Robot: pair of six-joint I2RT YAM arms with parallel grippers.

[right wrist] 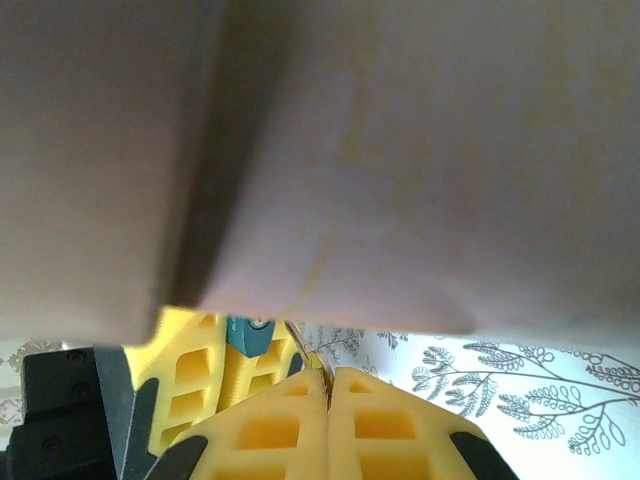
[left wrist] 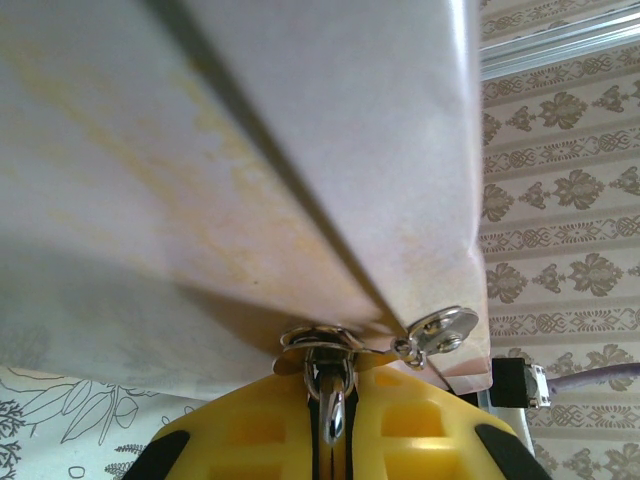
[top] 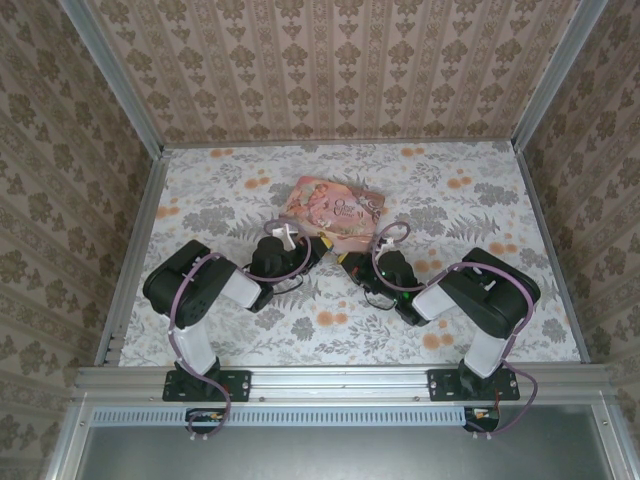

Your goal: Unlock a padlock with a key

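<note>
Up close, left gripper (left wrist: 335, 388): yellow fingers pressed together on a small silvery loop standing up from the seam. It looks like the shackle of the padlock (right wrist: 250, 335), whose teal body shows at those fingertips in the right wrist view. A thin wire ring (left wrist: 318, 345) sits across the loop just above the fingertips. A flat silvery bit with a hole hangs off to the right of the ring. It sits just under the corner of the tin (left wrist: 300, 150) and apart from the fingers.

Right gripper (right wrist: 328, 380): fingers shut tight, pinching a thin bit of metal that comes out of the seam and points toward the padlock. It is the key, seen edge-on. The two grippers stand tip to tip, very near each other.

Outward, in the top view: the tin lies flat on the flowered table (top: 480, 200), pink lid up and turned a little askew. Both grippers meet at its near edge, the left one from the left, the right one from the right. In both wrist views its pale side looms blurred over the fingers. Patterned walls (top: 60, 150) stand around the table.
</note>
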